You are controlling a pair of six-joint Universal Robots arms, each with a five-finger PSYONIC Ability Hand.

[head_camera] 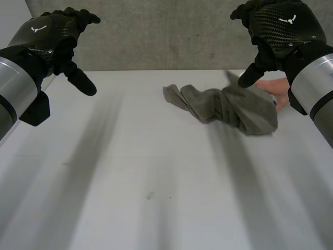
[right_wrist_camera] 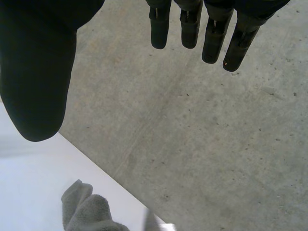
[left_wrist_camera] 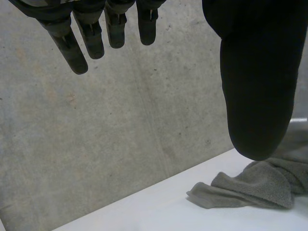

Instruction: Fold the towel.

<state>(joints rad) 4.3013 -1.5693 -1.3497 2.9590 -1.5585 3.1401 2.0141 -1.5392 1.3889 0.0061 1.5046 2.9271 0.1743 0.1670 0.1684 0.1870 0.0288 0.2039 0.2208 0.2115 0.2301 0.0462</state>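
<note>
A grey towel (head_camera: pixel 223 108) is seen crumpled into a ridged heap on the white surface (head_camera: pixel 156 182), far right. The left robot hand (head_camera: pixel 52 39) and right robot hand (head_camera: pixel 278 28) are held aloft, fingers extended, nothing grasped.

Both arms raised, wide apart; left robot hand (head_camera: pixel 52 39) and right robot hand (head_camera: pixel 278 28) each with fingers straight, thumb spread away, palms facing forward.

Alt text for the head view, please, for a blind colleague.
A crumpled grey towel lies on the white table, a person's hand at its right end. The robot's left hand and right hand hover open at either side.
</note>
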